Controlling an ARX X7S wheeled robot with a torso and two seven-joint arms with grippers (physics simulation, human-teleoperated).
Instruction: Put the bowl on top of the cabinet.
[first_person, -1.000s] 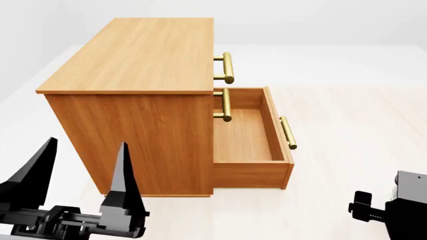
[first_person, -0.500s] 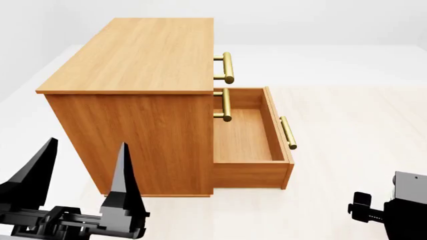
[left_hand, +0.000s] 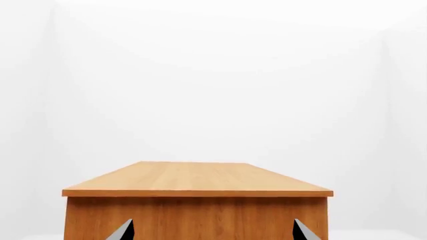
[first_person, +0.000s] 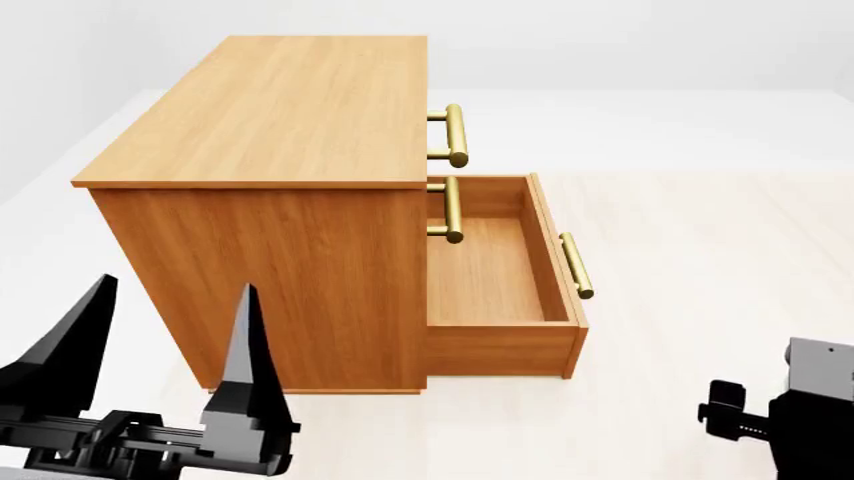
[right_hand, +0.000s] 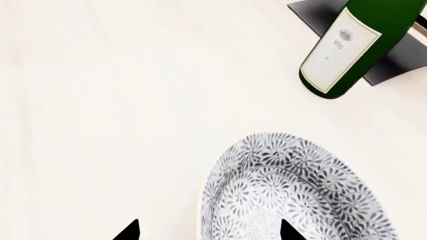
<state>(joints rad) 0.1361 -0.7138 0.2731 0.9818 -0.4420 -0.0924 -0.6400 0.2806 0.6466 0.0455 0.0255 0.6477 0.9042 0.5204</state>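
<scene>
The bowl (right_hand: 293, 192) sat upright on the pale floor (right_hand: 100, 100), mouth up, its patterned inside facing the right wrist camera; being round, it had no long axis to speak of, only a vertical one through its foot, which was hidden. It appeared in the right wrist view alone, so its place relative to the cabinet could not be told. The right gripper (right_hand: 208, 230) hung above it with its two dark fingertips spread wide, one outside the near rim and one over the bowl's inside, a stance that looked meant for pinching the wall of the bowl rather than spanning it. Nothing was held yet, and whether the tips touched the rim was not clear. Near the bowl, but apart from it, a green wine bottle (right_hand: 353, 45) stood in front of a black base (right_hand: 313, 15). In the head view the cabinet (first_person: 280, 110) stood ahead with its flat top bare, its lower drawer (first_person: 497, 265) pulled out to the side and brass handles (first_person: 455, 136) showing. The left gripper (first_person: 167, 330) was held low in front of the cabinet's side, fingers pointing forward and well spread, empty; it seemed parked out of the way. Of the right arm (first_person: 787, 410), only a dark part showed at that view's edge.
</scene>
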